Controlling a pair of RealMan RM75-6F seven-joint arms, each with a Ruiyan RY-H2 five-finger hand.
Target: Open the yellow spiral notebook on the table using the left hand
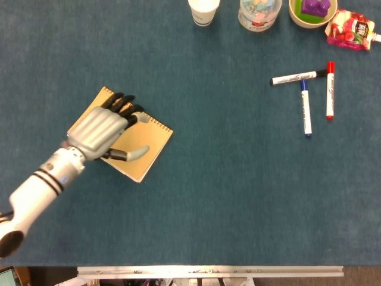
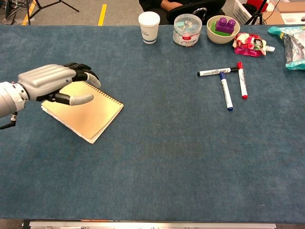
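Observation:
The yellow spiral notebook (image 1: 152, 142) (image 2: 90, 114) lies closed and turned at an angle on the blue table, its wire binding along the upper right edge. My left hand (image 1: 104, 130) (image 2: 52, 81) hovers over the notebook's middle, palm down, fingers spread toward the binding and thumb out toward the right. It holds nothing, and whether the fingertips touch the cover cannot be told. The hand hides much of the cover in the head view. My right hand does not appear in either view.
Three markers (image 1: 306, 95) (image 2: 226, 83) lie at the right. A white paper cup (image 2: 149, 27), a clear tub (image 2: 187, 29), a bowl with a purple block (image 2: 222, 27) and a pink snack pack (image 2: 251, 44) line the far edge. A bag (image 2: 291, 45) sits far right.

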